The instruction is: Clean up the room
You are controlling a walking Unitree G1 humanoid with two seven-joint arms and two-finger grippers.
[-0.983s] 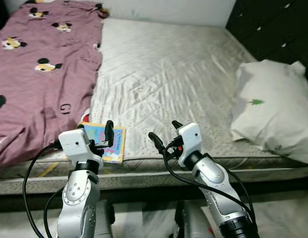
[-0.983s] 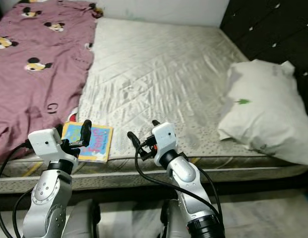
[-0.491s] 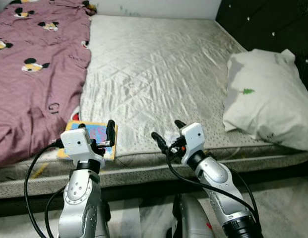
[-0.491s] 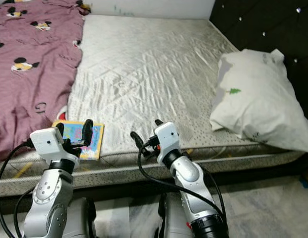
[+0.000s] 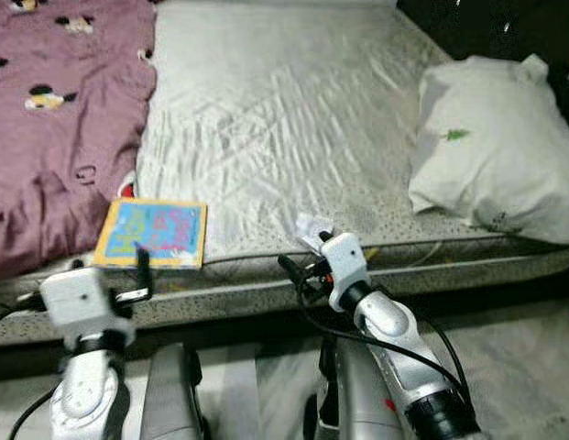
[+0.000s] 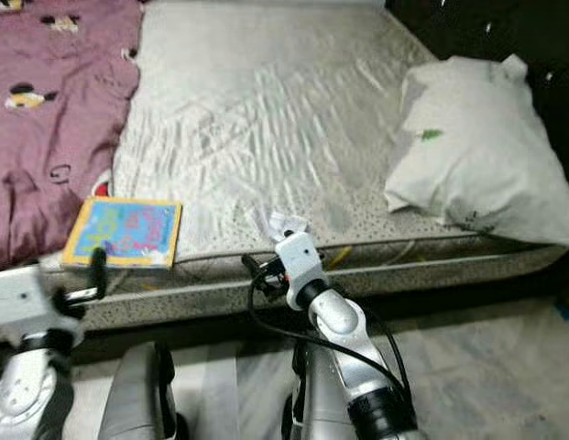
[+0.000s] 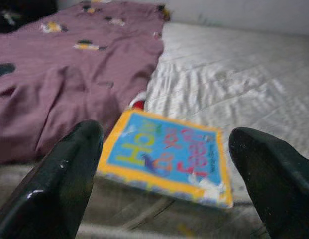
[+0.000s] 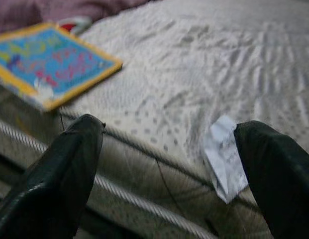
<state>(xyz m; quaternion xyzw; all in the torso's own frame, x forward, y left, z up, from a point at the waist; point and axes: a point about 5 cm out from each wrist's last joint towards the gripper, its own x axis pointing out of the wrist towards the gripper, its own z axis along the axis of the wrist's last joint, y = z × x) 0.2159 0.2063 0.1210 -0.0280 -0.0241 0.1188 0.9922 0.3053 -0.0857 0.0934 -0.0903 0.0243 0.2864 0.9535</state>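
A picture book (image 5: 154, 233) with a yellow border and blue cover lies flat near the mattress's front edge, beside a purple cartoon-print blanket (image 5: 55, 119). A small white paper scrap (image 5: 311, 225) sits on the mattress edge just beyond my right gripper (image 5: 302, 258). That gripper is open and hovers at the bed's edge; its wrist view has the scrap (image 8: 225, 162) near one finger and the book (image 8: 50, 62) off to the other side. My left gripper (image 7: 166, 135) is open, low in front of the bed, facing the book (image 7: 169, 154).
A white pillow (image 5: 495, 156) lies at the right of the grey mattress (image 5: 284, 119), against a dark headboard (image 5: 504, 23). Something red (image 7: 138, 103) peeks from under the blanket's edge by the book. Pale floor (image 5: 513, 339) runs before the bed.
The view has tilted down. Both arms have dropped lower. The white scrap has come into sight. Both grippers stay open.
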